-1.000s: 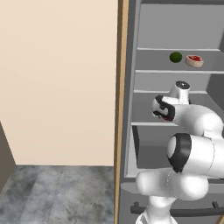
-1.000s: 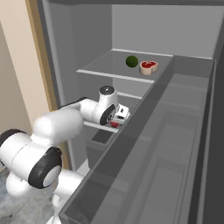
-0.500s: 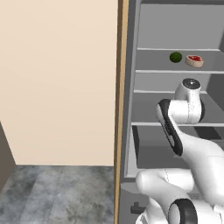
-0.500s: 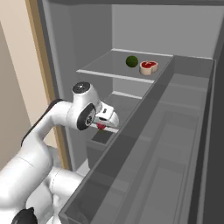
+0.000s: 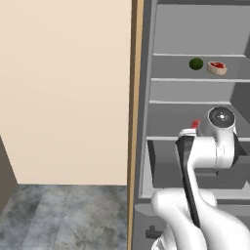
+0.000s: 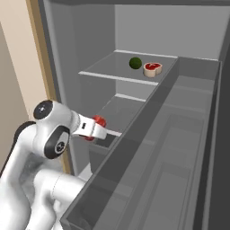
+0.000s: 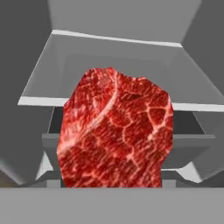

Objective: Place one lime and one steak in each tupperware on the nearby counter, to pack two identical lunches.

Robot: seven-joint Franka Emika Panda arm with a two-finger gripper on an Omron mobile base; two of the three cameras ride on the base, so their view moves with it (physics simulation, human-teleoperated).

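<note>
- Right now my two-finger gripper (image 6: 96,130) is closed on the all-red, marbled raw steak (image 7: 114,131), which hangs in front of the hand camera with the grey fridge shelves behind it.
- In the right base view the red piece (image 6: 98,122) sits at the end of my hand, in front of the middle shelf (image 6: 117,117) of the open grey fridge, apparently clear of it.
- I judge the step in hand to be bringing this first steak out of the fridge; no tupperware or counter is in sight from here.
- The next move, I think, calls for backing the arm clear of the shelf edges and door bins without loosening the grip, then turning the base toward the counter.
- Count on the upper shelf (image 6: 110,70): one dark green round lime (image 6: 135,63) and, just beside it, one beige-rimmed steak slab with a red centre (image 6: 152,69).
- So I see two steaks and one lime.
</note>
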